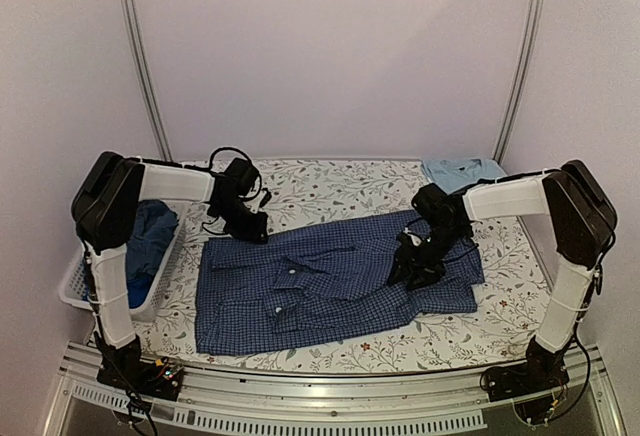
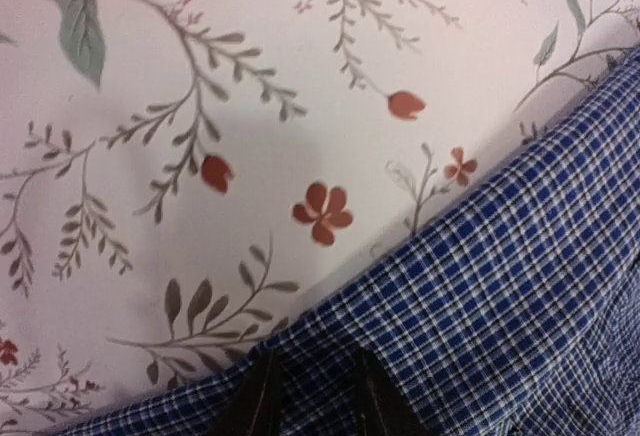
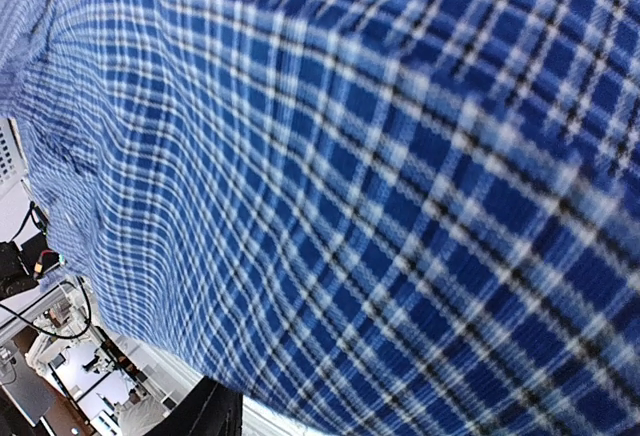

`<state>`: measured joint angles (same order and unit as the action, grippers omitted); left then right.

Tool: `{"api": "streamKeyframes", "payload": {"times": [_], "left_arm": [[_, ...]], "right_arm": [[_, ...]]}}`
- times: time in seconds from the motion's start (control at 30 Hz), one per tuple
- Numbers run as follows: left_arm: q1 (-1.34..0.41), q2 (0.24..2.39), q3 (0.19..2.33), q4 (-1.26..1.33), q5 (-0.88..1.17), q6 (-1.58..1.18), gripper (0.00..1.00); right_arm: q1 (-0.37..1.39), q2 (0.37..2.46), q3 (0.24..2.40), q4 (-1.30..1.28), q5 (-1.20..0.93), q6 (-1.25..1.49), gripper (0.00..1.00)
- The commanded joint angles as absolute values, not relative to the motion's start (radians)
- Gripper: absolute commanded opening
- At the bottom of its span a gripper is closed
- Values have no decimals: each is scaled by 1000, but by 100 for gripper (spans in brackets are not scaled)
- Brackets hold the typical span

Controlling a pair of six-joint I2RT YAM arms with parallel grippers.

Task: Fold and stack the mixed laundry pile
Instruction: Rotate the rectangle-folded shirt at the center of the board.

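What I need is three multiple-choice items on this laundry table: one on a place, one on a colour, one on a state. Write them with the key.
1. Where is the light-blue shirt? A. far right corner of the table B. near left corner C. centre
2. The basket is: A. red B. white C. black
3. The checked shirt is: A. rolled up B. hanging C. spread out
Key: 1 A, it lies at the far edge on the right; 2 B, its slotted wall is white; 3 C, it covers the table's middle.
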<state>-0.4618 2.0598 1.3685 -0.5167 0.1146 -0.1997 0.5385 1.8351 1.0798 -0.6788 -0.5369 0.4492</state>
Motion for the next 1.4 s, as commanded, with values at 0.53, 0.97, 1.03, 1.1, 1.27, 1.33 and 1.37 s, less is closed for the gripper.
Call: {"api": "streamKeyframes", "payload": {"times": [0.53,0.97,1.03,1.1,1.27,1.33,1.37], "left_arm": [[-508,1641,982,-661,156,-501,37],[-452,1778,1141,-650,69,-439,52],[-452,1785,1138,-650,61,-427,57],[-452,1794,1120,-663,14,-421,62],[-422,1846,1030,-716,-111,-459,62],[-409,1836,1003,-709,-122,-477,58],[-405,1829,1000,-709,-126,-485,56]], "right_arm": [[508,2243,1981,-901,-195,139,59],[536,2244,1754,-695,-416,298,50],[534,2302,1780,-718,-401,290,47],[530,2339,1789,-732,-370,276,45],[486,2386,1790,-754,-307,254,39],[461,2403,1802,-758,-282,239,38],[447,2412,1818,-764,-273,234,38]]}}
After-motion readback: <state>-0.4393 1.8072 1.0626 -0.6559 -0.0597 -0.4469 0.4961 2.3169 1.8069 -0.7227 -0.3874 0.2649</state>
